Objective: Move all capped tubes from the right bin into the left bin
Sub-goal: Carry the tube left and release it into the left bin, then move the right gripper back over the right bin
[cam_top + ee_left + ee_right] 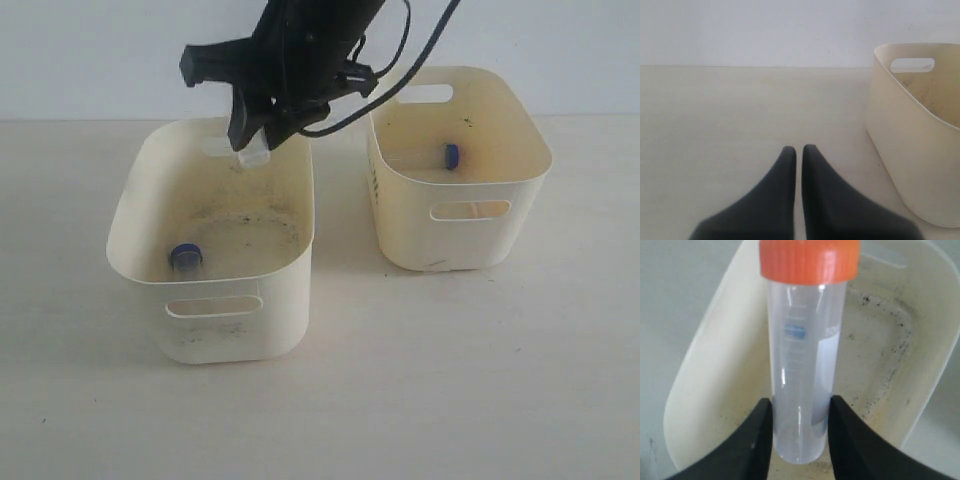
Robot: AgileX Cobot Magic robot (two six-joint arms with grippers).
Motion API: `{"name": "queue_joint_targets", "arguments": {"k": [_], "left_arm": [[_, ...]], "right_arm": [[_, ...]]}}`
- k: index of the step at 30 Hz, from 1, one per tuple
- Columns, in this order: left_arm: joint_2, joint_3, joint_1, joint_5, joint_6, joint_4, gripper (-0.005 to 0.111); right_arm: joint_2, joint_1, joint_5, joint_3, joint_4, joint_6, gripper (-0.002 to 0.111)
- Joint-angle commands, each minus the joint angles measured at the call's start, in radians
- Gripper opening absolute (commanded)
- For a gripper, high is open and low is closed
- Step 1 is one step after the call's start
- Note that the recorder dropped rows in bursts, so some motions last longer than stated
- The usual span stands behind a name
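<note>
My right gripper [254, 148] hangs over the far end of the left bin [135, 205], shut on a clear capped tube [802, 365] with an orange cap [810, 260]. The tube's body sits between the black fingers [752, 440], above the bin's grimy floor [880, 355]. Another capped tube, with a blue cap [185, 257], lies in the left bin's near left corner. In the right bin [520, 120] a blue-capped tube [452, 155] rests against the far wall. My left gripper [799, 150] is shut and holds nothing, low over the table beside the left bin [910, 150].
The two cream bins stand side by side on a pale table [400, 380], a narrow gap between them. A black cable [420, 60] from the right arm runs over the right bin's left rim. A pale wall [100, 50] stands behind.
</note>
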Motion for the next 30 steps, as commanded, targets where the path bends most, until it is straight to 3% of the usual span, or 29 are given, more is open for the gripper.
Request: {"name": "queue_joint_targets", "arguments": {"k": [1, 9, 11, 17, 19, 25, 30], "left_arm": [[-0.004, 0.003, -0.004, 0.001, -0.002, -0.009, 0.004], [-0.004, 0.003, -0.004, 0.001, -0.002, -0.009, 0.004], [-0.004, 0.003, -0.004, 0.001, -0.002, -0.009, 0.004], [-0.004, 0.003, -0.004, 0.001, -0.002, -0.009, 0.004], [-0.004, 0.003, -0.004, 0.001, -0.002, -0.009, 0.004], [-0.004, 0.003, -0.004, 0.001, -0.002, -0.009, 0.004], [-0.004, 0.003, -0.004, 0.001, -0.002, -0.009, 0.004]], "right_arm": [[0.04, 0.04, 0.022, -0.002, 0.007, 0.0, 0.0], [0.069, 0.097, -0.014, -0.002, 0.006, -0.006, 0.003], [0.073, 0.098, -0.019, -0.002, 0.006, -0.007, 0.011], [0.097, 0.098, -0.012, -0.002, -0.004, -0.018, 0.053], [0.104, 0.098, -0.009, -0.002, -0.004, -0.018, 0.06], [0.085, 0.089, -0.02, -0.006, -0.003, -0.018, 0.056], [0.01, 0.022, -0.068, -0.006, -0.036, -0.018, 0.027]]}}
